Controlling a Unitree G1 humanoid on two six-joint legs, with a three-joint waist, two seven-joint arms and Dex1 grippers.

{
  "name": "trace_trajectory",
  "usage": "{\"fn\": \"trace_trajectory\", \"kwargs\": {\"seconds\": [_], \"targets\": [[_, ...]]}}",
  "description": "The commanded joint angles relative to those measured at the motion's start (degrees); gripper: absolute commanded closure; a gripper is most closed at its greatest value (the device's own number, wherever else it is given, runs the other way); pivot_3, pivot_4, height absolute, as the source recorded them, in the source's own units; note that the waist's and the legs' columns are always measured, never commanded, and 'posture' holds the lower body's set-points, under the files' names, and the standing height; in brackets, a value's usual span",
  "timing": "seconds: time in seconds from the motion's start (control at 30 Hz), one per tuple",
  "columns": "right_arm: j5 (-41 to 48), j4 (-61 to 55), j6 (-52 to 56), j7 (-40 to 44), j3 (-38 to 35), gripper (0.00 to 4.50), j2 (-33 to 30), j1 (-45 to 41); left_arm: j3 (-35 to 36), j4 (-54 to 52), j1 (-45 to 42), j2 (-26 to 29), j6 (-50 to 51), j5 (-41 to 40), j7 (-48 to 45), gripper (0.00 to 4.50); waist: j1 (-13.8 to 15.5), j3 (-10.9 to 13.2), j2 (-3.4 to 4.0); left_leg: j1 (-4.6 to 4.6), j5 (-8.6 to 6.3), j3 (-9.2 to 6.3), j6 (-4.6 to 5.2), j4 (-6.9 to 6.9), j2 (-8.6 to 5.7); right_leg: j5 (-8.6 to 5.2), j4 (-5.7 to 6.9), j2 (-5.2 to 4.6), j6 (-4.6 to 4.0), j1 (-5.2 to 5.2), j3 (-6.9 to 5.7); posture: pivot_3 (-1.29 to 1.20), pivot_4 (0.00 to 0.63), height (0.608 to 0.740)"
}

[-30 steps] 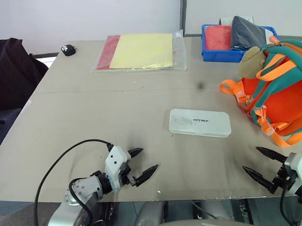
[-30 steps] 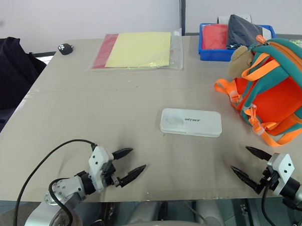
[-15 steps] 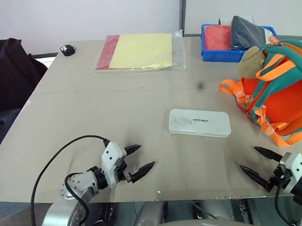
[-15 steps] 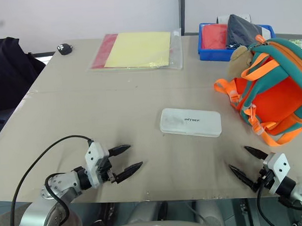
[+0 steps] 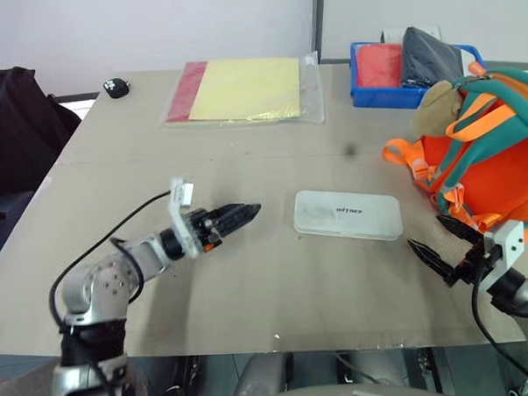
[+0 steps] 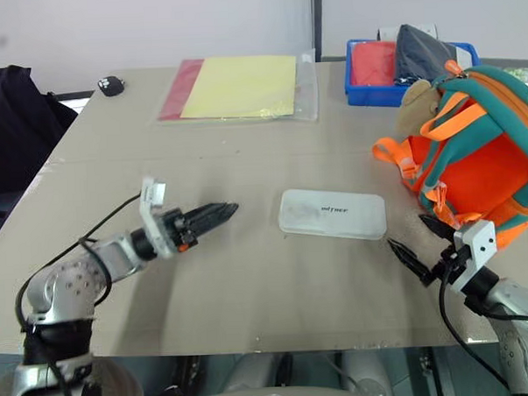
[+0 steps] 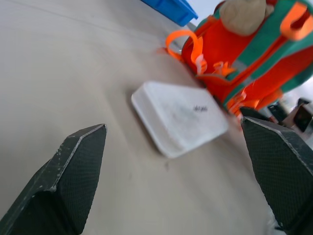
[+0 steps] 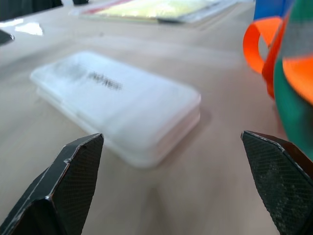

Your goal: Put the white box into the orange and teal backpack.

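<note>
The flat white rectangular box with rounded corners [image 5: 348,214] lies at centre frame on the desk [image 5: 245,155], long axis left-right, between my grippers. My left gripper [image 5: 238,216] and right gripper [image 5: 440,245] both gape wide, empty. The small orange backpack with teal trim [image 5: 481,158] stands at the right edge, nearer my right.

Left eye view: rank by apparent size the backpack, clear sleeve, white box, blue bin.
1. orange and teal backpack, cut off by the frame edge
2. clear sleeve, close to the backpack; it lies farther back, so this order is unsure
3. white box
4. blue bin, partly hidden by the backpack
</note>
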Motion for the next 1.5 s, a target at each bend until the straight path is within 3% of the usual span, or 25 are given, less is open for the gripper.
{"fn": "trace_trajectory", "kwargs": {"seconds": [0.03, 0.27, 0.47, 0.77, 0.97, 1.1, 1.17, 1.33, 1.5], "targets": [[-2.8, 0.5, -0.2, -5.6, -1.0, 0.04, 0.7, -3.6, -0.8, 7.3, -5.5, -2.8, 9.0, -2.3, 5.2, 0.00, 0.1, 0.0, -0.03, -0.01, 0.00, 0.00, 0.00, 0.01, -0.01, 0.00, 0.00, 0.00, 0.00, -0.02, 0.01, 0.00, 0.150, 0.740], [-17.1, 1.9, -9.4, -16.0, -0.3, 0.04, 2.9, -3.2, -3.8, 18.3, -15.6, -7.2, 16.5, 1.2, 7.2, 0.00, 0.1, 0.0, -0.07, -0.26, 0.11, -0.03, -0.16, 0.03, -0.10, 0.01, 0.14, 0.01, 0.00, -0.33, -0.01, 0.00, 0.150, 0.740], [-28.6, 0.8, -9.8, -28.2, 2.3, 0.04, 7.9, -2.9, -8.3, 22.0, -19.4, -10.7, 17.5, 7.3, 7.5, 0.00, -0.1, 0.0, -0.05, -0.33, 0.16, 0.01, -0.26, 0.05, -0.10, 0.01, 0.26, 0.01, 0.00, -0.47, 0.07, 0.00, 0.150, 0.740], [-33.0, -2.1, -7.5, -28.0, 13.9, 0.04, 12.3, -4.6, -9.4, 27.9, -22.9, -18.2, 16.4, 12.7, 7.1, 0.00, 0.0, -0.2, -0.09, -0.31, 0.18, -0.01, -0.27, 0.07, -0.14, 0.01, 0.28, 0.02, 0.00, -0.45, 0.06, 0.00, 0.150, 0.740], [-31.2, -1.7, -6.0, -26.4, 15.6, 0.04, 13.6, -6.9, -6.3, 28.8, -22.2, -21.1, 20.1, 11.8, 6.3, 0.00, 0.0, -0.3, -0.07, -0.28, 0.20, -0.01, -0.30, 0.08, -0.15, 0.01, 0.32, 0.01, 0.00, -0.43, 0.07, 0.00, 0.150, 0.740], [-30.5, -1.2, -6.5, -25.4, 15.4, 0.00, 12.8, -6.7, -2.0, 28.7, -22.1, -22.1, 21.0, 10.8, 7.2, 1.54, -0.5, -0.3, -0.07, -0.29, 0.20, -0.02, -0.30, 0.06, -0.13, 0.01, 0.31, 0.01, 0.00, -0.44, 0.07, 0.00, 0.150, 0.740], [-30.2, -0.9, -6.8, -25.0, 15.1, 0.00, 12.4, -6.5, 0.5, 29.2, -22.0, -22.6, 21.7, 10.5, 8.2, 1.93, -0.5, -0.3, -0.08, -0.30, 0.20, -0.04, -0.30, 0.07, -0.14, 0.01, 0.31, 0.02, 0.00, -0.44, 0.04, 0.00, 0.150, 0.740], [-27.5, -1.9, -9.1, -22.6, 14.6, 0.00, 11.8, -4.6, 3.7, 24.6, -18.8, -23.1, 23.9, 9.0, 8.3, 1.93, -1.5, -0.3, -0.08, -0.29, 0.20, -0.03, -0.30, 0.07, -0.12, 0.01, 0.38, 0.00, 0.00, -0.46, 0.08, 0.00, 0.150, 0.740], [-17.9, -8.6, -11.7, -16.9, 12.9, 0.00, 11.5, 1.0, 9.1, 17.1, -15.3, -21.4, 20.7, 5.5, 7.0, 1.93, -1.6, -0.3, -0.09, -0.29, 0.22, -0.02, -0.34, 0.07, -0.04, 0.01, 0.49, 0.03, 0.00, -0.52, 0.15, 0.00, 0.150, 0.740]]}}
